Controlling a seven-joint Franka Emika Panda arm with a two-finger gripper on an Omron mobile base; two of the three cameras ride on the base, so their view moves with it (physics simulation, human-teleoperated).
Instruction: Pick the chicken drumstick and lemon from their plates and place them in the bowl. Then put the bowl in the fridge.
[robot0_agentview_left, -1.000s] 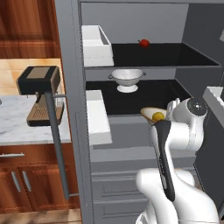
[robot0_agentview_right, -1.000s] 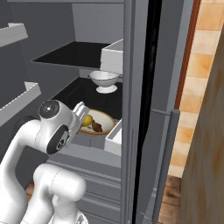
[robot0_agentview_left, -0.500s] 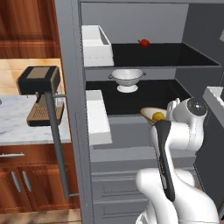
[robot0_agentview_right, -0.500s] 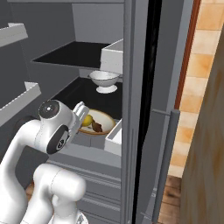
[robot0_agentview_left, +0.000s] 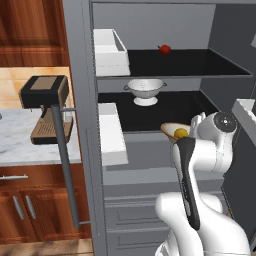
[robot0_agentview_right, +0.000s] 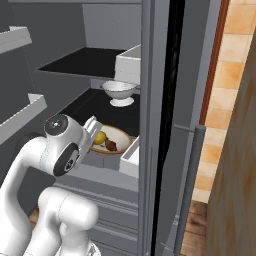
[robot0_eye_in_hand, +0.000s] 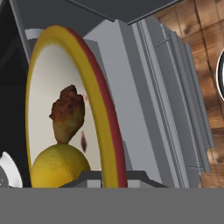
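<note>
Yellow lemon (robot0_eye_in_hand: 59, 166), brown drumstick (robot0_eye_in_hand: 68, 113), cream bowl (robot0_eye_in_hand: 48, 87) with yellow-red rim; dark grey fridge (robot0_agentview_left: 160, 165).

Fridge (robot0_agentview_left: 80, 100): matt dark grey casing, smooth black shelves, white plastic-looking door bins. Bowl (robot0_agentview_right: 120, 135): smooth, cream inside, at the front edge of the lower shelf. Lemon (robot0_eye_in_hand: 59, 168): bright yellow, slightly glossy skin. Chicken drumstick (robot0_eye_in_hand: 68, 113): rough, browned crust. Colander (robot0_agentview_left: 145, 91): shiny metal, mid-shelf. Cabinets (robot0_agentview_left: 30, 25): polished brown wood. Countertop (robot0_agentview_left: 20, 145): veined pale marble. Floor (robot0_eye_in_hand: 205, 65): grained wooden boards.
</note>
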